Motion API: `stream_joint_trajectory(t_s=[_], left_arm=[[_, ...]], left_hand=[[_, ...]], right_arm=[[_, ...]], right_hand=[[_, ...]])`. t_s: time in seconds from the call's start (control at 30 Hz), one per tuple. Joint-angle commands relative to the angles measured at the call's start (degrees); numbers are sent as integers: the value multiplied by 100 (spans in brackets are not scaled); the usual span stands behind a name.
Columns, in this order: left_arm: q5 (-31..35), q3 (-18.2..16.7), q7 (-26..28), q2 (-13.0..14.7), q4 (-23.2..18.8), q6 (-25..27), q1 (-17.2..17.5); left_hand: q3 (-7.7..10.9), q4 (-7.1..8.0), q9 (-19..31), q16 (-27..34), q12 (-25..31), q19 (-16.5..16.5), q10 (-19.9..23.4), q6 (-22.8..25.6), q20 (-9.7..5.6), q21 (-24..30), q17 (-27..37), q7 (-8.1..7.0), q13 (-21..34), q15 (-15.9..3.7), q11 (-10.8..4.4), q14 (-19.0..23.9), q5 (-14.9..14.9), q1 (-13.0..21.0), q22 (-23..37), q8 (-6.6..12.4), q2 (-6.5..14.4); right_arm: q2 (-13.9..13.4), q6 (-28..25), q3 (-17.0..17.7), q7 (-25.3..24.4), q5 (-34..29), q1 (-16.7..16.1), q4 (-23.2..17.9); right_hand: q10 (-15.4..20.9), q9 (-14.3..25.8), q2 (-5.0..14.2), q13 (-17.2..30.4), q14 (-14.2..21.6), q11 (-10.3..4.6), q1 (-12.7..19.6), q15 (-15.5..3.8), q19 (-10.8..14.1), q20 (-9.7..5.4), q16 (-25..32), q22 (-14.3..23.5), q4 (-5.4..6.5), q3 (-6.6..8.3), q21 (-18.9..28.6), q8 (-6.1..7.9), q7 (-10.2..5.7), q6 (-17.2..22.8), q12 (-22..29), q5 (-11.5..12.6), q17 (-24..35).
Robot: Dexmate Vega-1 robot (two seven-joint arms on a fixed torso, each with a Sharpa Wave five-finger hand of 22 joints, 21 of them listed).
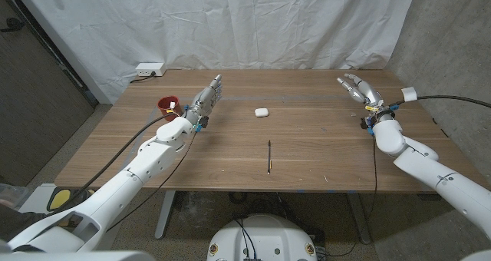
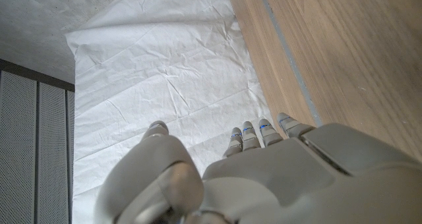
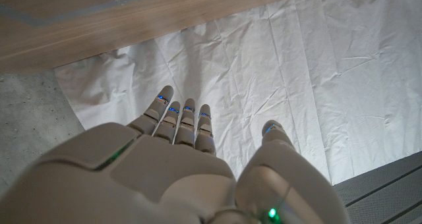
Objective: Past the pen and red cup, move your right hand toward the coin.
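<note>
right hand [image 1: 357,88] is hovering over the table's [image 1: 307,165] 2 o'clock corner, fingers extended and lying close side by side, thumb set a little apart. it is holding nothing and touching nothing; the right wrist view is showing the fingers [image 3: 181,118] straight against the white backdrop cloth [image 3: 264,66].

pen [image 1: 268,156]: lying near the table's middle, toward 6 o'clock, long axis running roughly 12 to 6. thin, stiff, light, likely to roll if nudged.

red cup [image 1: 168,104]: sitting at about 10 o'clock, just beside the left hand [image 1: 205,100]. probably light plastic, easy to tip.

coin: i cannot pick it out anywhere on the wood; too small or hidden at this range. a small white object [image 1: 261,113] is sitting near centre toward 12 o'clock, but it is looking too pale and bulky for a coin. a coin would be flat, hard, thin and slippery on wood; the task is asking only for an approach, not a grasp.

left hand is reaching out with fingers extended and close together, empty.
</note>
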Motion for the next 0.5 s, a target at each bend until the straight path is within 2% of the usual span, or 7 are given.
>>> stream_joint_trajectory(t_s=[0.03,0.5], left_arm=[[28,57,-46,-73,89,-50,-69],[65,103,-85,-147,221,-100,-143]], left_hand=[[-7,-28,32,-16,-8,-6,18,38,-270,-2,23,13,17,24,4,15,-26,22,6,4,34],[-17,-32,32,-22,-12,-7,26,45,-269,-2,24,13,18,28,16,2,-42,29,9,-1,46]], right_arm=[[-120,-172,-130,-123,-381,95,39],[-198,-410,-205,-396,-727,107,10]], right_hand=[[50,5,35,5,14,8,14,2,49,-203,31,18,-38,24,-45,24,19,50,42,40,14],[27,5,20,6,-58,-3,28,-11,20,-218,-9,19,-65,20,-107,8,-12,44,21,54,12]])
